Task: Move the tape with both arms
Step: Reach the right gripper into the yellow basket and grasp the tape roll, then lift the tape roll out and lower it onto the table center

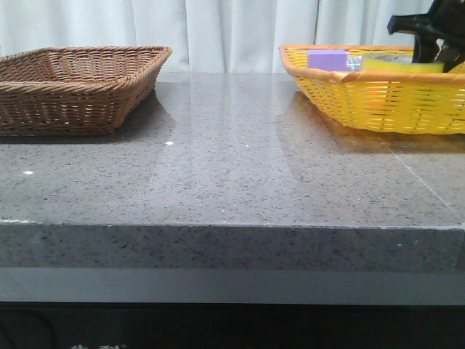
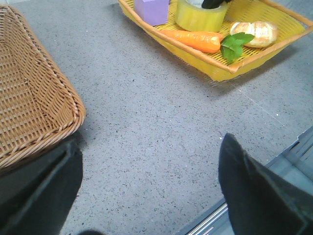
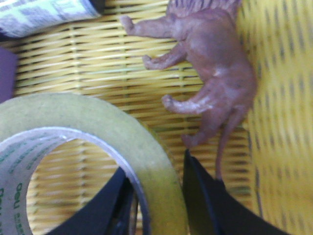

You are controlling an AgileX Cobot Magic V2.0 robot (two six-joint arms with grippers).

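Tape (image 3: 98, 142) is what you want, and the yellow roll is being lifted out of the yellow basket (image 1: 378, 109) on the right side of the table (image 1: 232, 174). Your right gripper (image 3: 159, 196) is down on it, with one black finger inside the white core ring and the other finger outside the yellow wall, so the wall sits between them. The fingers look close on the wall, but you cannot tell from here if they are squeezing it yet. Just beside the roll is a purple box (image 2: 152, 10), and on its other side lies a brown toy dinosaur (image 3: 210, 73), with its tail near the outer finger. A toy carrot (image 2: 193, 40) with green leaves and a bun-like thing (image 2: 254, 32) lie further out in the same basket. Your left gripper (image 2: 146, 196) hangs wide open with nothing in it, over the bare grey table between the yellow basket and the brown basket (image 2: 29, 98). Here is what could go wrong. If the hold is not tight enough, the smooth roll could slip and drop back. If the roll tips as it comes up, it could bump the box or drag the dinosaur's tail along. And the left gripper is well apart from the roll, so a bad meeting spot could make you fumble the hand-over.
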